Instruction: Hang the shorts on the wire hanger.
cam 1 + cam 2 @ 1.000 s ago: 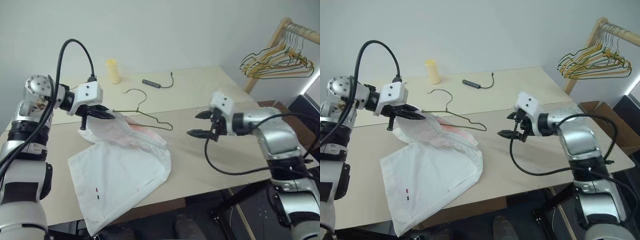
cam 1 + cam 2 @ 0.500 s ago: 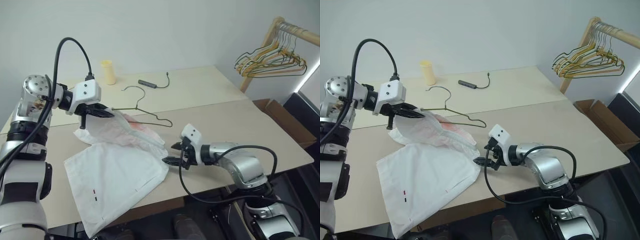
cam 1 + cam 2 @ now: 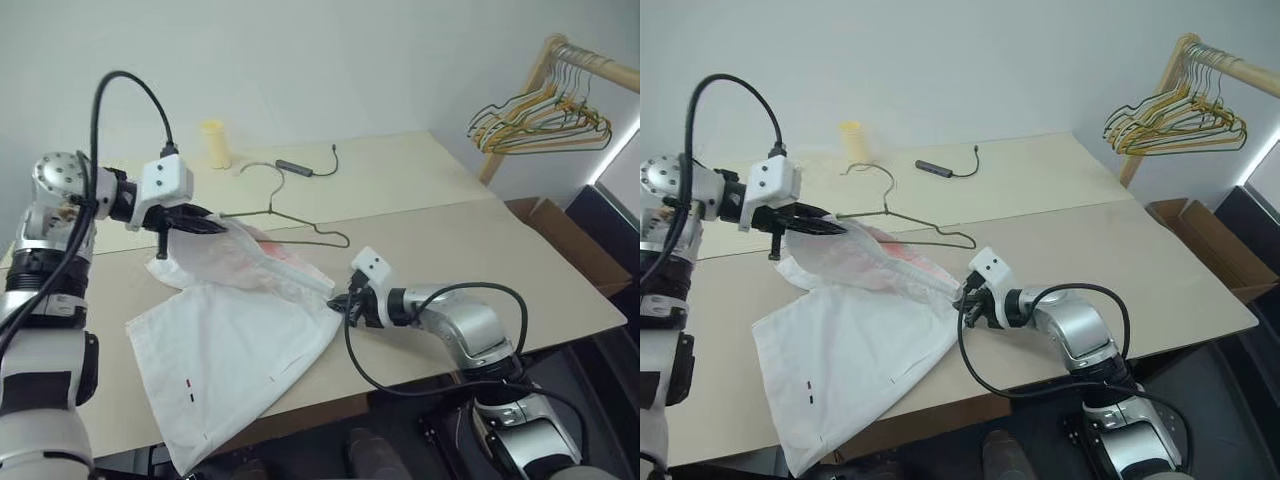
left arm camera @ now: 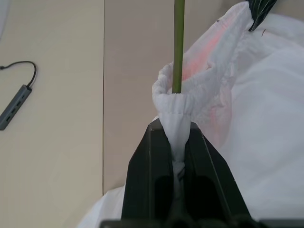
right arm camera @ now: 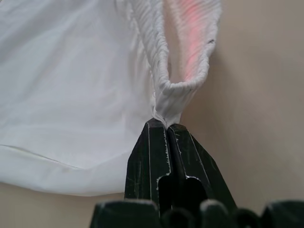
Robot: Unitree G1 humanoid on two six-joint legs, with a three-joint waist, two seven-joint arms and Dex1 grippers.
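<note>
Right gripper [image 3: 967,303]: just dropped in and clamped the shorts [image 3: 865,335] waistband's near end.
Left gripper [image 3: 830,228]: pinching the far end beside the wire hanger [image 3: 902,224].
Meaning: waistband can be spread.

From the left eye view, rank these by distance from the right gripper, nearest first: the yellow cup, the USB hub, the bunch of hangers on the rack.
Measured from the right gripper, shut on the shorts:
1. USB hub, on the table's far side, straight behind the gripper.
2. Yellow cup, farther back, toward the robot's left.
3. Bunch of hangers, off the table, on the rack at far right.
</note>
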